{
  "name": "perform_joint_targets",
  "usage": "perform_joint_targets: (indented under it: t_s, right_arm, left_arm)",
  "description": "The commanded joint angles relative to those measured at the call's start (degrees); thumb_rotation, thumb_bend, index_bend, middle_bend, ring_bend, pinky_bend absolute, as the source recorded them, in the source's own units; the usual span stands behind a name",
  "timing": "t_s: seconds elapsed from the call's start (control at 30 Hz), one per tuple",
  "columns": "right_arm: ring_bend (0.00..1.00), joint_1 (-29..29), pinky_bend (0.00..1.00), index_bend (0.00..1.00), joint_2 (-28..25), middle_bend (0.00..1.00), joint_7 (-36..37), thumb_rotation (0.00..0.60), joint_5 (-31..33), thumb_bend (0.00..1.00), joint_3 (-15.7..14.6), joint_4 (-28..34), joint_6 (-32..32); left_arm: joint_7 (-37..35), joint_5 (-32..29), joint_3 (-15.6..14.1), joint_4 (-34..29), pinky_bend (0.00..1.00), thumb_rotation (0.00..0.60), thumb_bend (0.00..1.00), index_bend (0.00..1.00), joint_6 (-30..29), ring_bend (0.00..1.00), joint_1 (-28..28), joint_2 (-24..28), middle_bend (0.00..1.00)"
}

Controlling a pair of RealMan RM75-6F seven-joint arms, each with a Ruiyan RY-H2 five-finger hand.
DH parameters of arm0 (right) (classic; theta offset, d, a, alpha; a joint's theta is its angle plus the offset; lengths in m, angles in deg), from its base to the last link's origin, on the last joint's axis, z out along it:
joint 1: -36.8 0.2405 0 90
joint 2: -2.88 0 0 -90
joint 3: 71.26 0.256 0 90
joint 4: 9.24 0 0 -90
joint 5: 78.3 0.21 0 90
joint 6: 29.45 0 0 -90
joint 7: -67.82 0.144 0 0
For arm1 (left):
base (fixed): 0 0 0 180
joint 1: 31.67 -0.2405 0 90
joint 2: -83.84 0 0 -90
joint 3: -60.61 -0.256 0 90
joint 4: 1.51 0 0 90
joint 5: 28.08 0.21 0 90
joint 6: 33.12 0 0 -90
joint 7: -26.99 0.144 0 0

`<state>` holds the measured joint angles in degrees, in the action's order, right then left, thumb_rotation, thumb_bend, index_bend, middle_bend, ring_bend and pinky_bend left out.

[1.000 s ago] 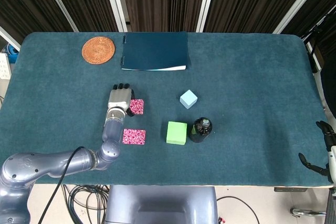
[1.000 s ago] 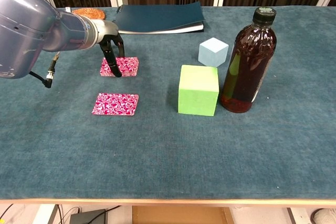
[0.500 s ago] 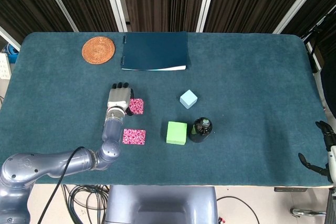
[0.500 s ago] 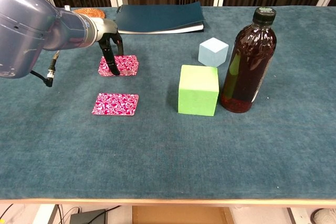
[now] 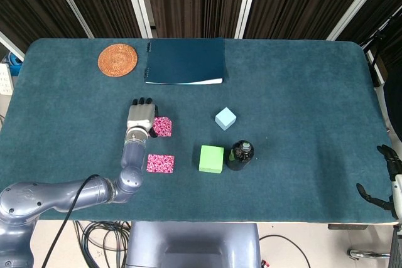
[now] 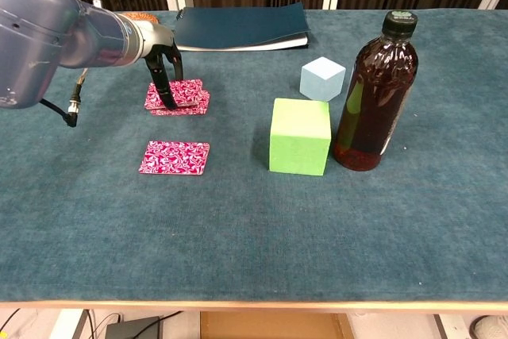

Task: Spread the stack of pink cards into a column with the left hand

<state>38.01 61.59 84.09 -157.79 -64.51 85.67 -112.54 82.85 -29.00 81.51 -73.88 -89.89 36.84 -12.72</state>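
Observation:
A small stack of pink patterned cards [image 6: 184, 97] [image 5: 164, 126] lies left of centre on the blue cloth. Its top card is slid slightly off the ones below. My left hand [image 6: 161, 67] [image 5: 142, 118] holds the top card between its thumb and fingers. One pink card [image 6: 176, 157] [image 5: 160, 163] lies alone nearer the front edge. My right hand [image 5: 384, 183] hangs at the far right table edge in the head view, with its fingers apart and nothing in it.
A green cube [image 6: 300, 136], a pale blue cube [image 6: 322, 78] and a dark bottle [image 6: 374, 91] stand right of the cards. A dark notebook [image 6: 238, 26] and a woven coaster [image 5: 117, 59] lie at the back.
My left hand has drawn back a little toward the far left, dragging the top card so that the stack fans apart. The lone card has stayed put.

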Motion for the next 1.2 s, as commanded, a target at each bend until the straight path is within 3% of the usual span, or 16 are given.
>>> perform_joint_targets:
  t_s: [0.03,0.33,0.67,0.9,1.2]
  right_arm:
    - [0.14,0.0,0.19,0.1,-0.03,0.07,0.03,0.6,0.01,0.27,0.0,0.02,0.01]
    - [0.14,-0.01,0.19,0.1,-0.06,0.07,0.06,0.6,0.12,0.27,0.01,0.11,0.06]
    - [0.14,-0.02,0.19,0.1,-0.09,0.07,0.22,0.6,0.38,0.27,0.1,0.08,0.15]
    - [0.14,0.04,0.19,0.1,-0.09,0.07,-0.2,0.6,0.51,0.27,0.06,0.07,0.35]
    - [0.14,0.05,0.19,0.1,-0.1,0.07,-0.39,0.6,0.72,0.27,0.12,0.12,0.42]
  left_arm:
    - [-0.04,-0.11,0.29,-0.26,0.0,0.6,0.22,0.48,-0.01,0.02,-0.1,0.37,0.16]
    - [1.35,-1.16,0.83,2.57,0.0,0.6,0.22,0.49,1.83,0.02,1.03,-0.08,0.16]
    - [5.16,-4.14,1.94,11.3,0.0,0.6,0.22,0.5,6.84,0.02,4.36,-2.38,0.16]
    - [7.63,-6.12,2.84,22.9,0.0,0.6,0.22,0.5,13.37,0.02,7.34,-6.39,0.16]
    - [7.46,-5.9,3.99,29.85,0.0,0.6,0.22,0.5,17.67,0.02,8.78,-9.05,0.16]
